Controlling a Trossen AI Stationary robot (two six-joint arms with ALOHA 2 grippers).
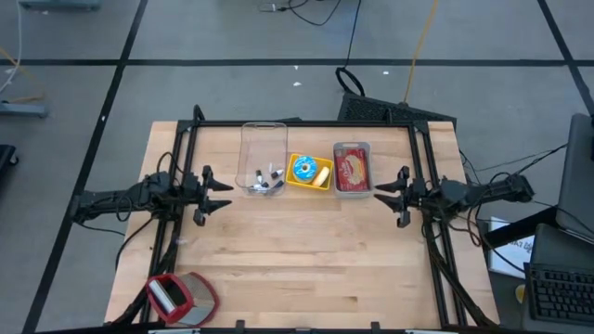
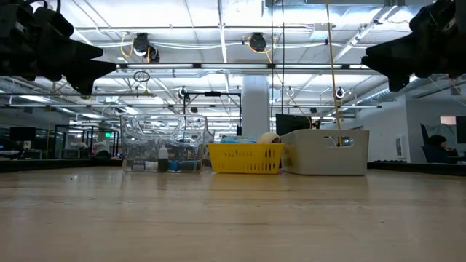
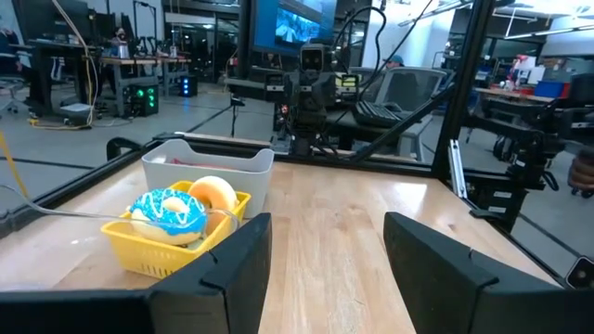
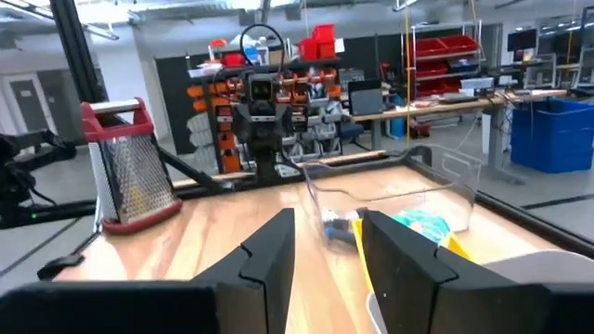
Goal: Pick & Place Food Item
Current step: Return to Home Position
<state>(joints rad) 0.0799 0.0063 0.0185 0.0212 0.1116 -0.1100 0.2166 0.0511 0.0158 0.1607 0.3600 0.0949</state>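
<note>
Three containers in row along tabletop far side: transparent bin, yellow basket holding blue donut, grey bin. Red grater at near left corner. Food coloring bottles lie inside transparent bin. Left hand released, empty, near bin's left side. Right hand released, empty, beside grey bin.

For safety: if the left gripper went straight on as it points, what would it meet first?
Probably the right gripper, facing it across bare table; the yellow basket sits off that line. Depth is uncertain.
</note>
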